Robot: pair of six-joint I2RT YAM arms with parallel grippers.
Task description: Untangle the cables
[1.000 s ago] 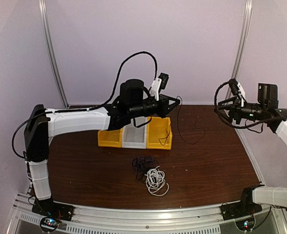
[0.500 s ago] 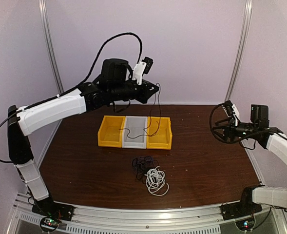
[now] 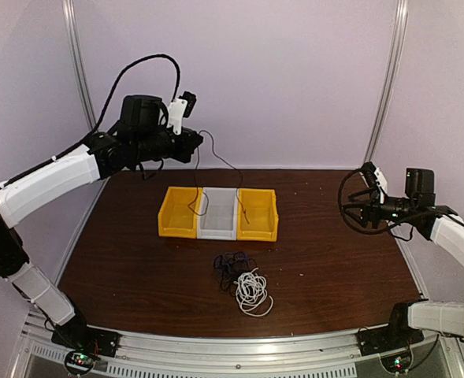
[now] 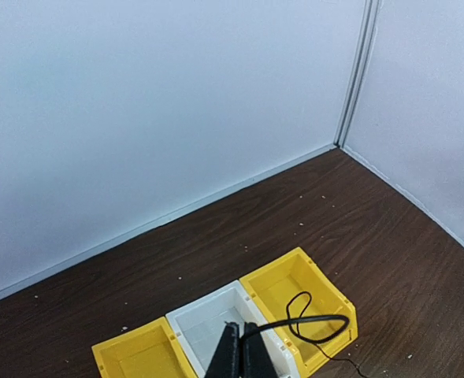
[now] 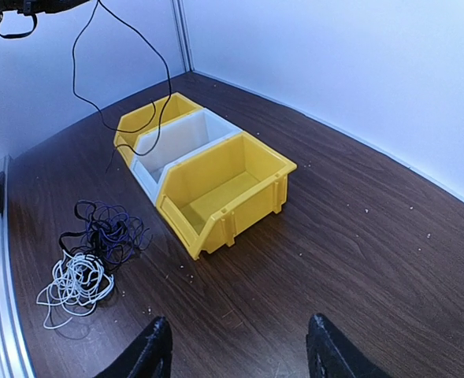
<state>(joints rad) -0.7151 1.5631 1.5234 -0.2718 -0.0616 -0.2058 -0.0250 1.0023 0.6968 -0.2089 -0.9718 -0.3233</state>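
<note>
Black cable [image 4: 295, 321] hangs pinched in your left jaws, arm stretched high over the bins [image 3: 176, 228]; your right jaws gape, forearm level.

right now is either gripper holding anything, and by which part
The left gripper is shut on a thin black cable, pinched partway along its length so two strands hang down. The right gripper is open and holds nothing.

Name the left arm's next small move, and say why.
Probably lower the left gripper and release. It is shut on a separated black cable that dangles above the row of bins, while the other cables lie piled on the table.
</note>
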